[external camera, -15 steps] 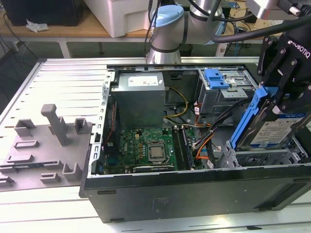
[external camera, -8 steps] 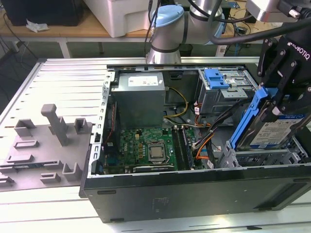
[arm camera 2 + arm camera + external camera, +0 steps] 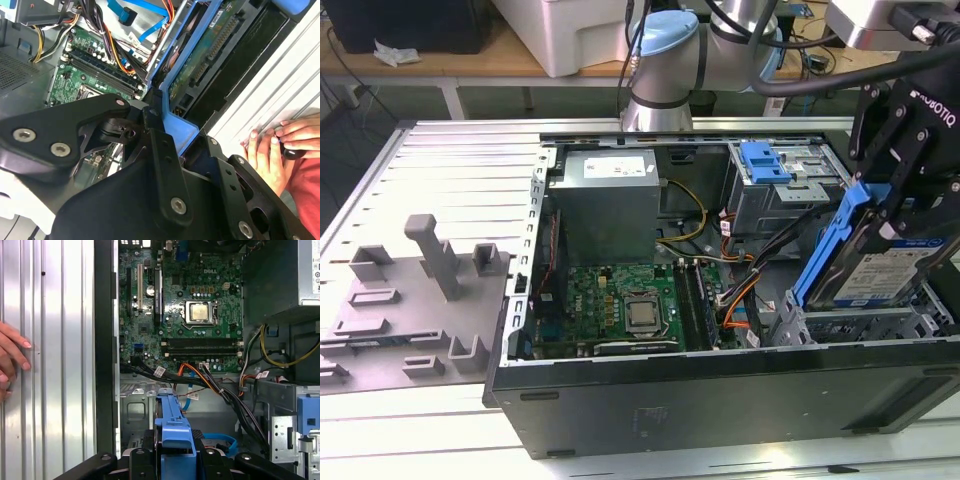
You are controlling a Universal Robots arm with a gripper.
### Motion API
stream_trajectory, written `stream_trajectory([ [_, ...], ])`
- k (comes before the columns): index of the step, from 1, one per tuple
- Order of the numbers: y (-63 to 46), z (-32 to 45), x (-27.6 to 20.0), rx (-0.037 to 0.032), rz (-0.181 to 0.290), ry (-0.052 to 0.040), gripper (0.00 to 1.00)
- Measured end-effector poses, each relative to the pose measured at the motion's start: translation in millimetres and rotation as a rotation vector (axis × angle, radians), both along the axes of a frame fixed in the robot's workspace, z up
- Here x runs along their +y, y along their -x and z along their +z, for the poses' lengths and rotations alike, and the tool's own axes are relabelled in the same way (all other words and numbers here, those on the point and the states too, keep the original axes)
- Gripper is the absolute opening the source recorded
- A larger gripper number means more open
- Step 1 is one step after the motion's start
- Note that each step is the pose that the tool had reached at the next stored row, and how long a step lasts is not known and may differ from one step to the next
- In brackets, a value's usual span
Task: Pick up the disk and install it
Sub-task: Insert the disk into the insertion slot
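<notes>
Jaws pinching flat silver hard drive with blue plastic bracket [image 3: 888,268], tilted, right side of exterior view, above silver drive cage [image 3: 850,326] in open black computer case [image 3: 720,400]; possibly touching cage; person's hand [image 3: 10,360] rests on ribbed counter [image 3: 60,315].

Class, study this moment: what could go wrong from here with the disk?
The gripper holds the disk tilted at the drive bay; it may jam on the bay's edge. Loose cables run close beside it and could snag. A person's hand rests on the table beside the case, near the arm.
</notes>
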State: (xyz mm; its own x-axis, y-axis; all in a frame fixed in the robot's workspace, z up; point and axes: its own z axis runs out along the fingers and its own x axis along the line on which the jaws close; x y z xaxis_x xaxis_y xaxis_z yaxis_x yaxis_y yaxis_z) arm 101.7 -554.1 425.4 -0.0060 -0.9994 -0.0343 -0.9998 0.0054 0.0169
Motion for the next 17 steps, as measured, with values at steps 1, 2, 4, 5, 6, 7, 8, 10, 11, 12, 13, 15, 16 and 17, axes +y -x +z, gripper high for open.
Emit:
stream_trajectory([
  [1, 0.0, -0.2, 0.0, -0.0001, 0.000, 0.0000, 0.37],
  [2, 0.0, -0.5, 0.0, -0.0001, 0.000, 0.0000, 0.37],
  [4, 0.0, -0.9, 0.0, -0.0002, 0.000, 0.0000, 0.37],
  [5, 0.0, -1.2, 0.0, -0.0002, 0.000, 0.0000, 0.37],
  [6, 0.0, -1.5, 0.0, -0.0003, 0.000, 0.0000, 0.37],
  [7, 0.0, -1.8, 0.0, -0.0004, 0.000, 0.0000, 0.37],
  [8, 0.0, -2.7, 0.0, -0.0007, 0.000, -0.0001, 0.37],
  [10, 0.0, -3.7, 0.0, -0.0010, 0.000, 0.0000, 0.37],
  [11, 0.0, -4.0, 0.0, -0.0010, 0.000, 0.0000, 0.37],
  [12, 0.0, -4.4, 0.0, -0.0011, 0.000, 0.0000, 0.37],
  [13, 0.0, -4.7, 0.0, -0.0012, 0.000, 0.0000, 0.37],
  [15, 0.0, -5.7, 0.0, -0.0015, 0.000, -0.0001, 0.37],
  [16, 0.0, -6.2, 0.0, -0.0017, 0.000, 0.0001, 0.37],
  [17, 0.0, -6.5, 0.0, -0.0018, 0.000, 0.0000, 0.37],
])
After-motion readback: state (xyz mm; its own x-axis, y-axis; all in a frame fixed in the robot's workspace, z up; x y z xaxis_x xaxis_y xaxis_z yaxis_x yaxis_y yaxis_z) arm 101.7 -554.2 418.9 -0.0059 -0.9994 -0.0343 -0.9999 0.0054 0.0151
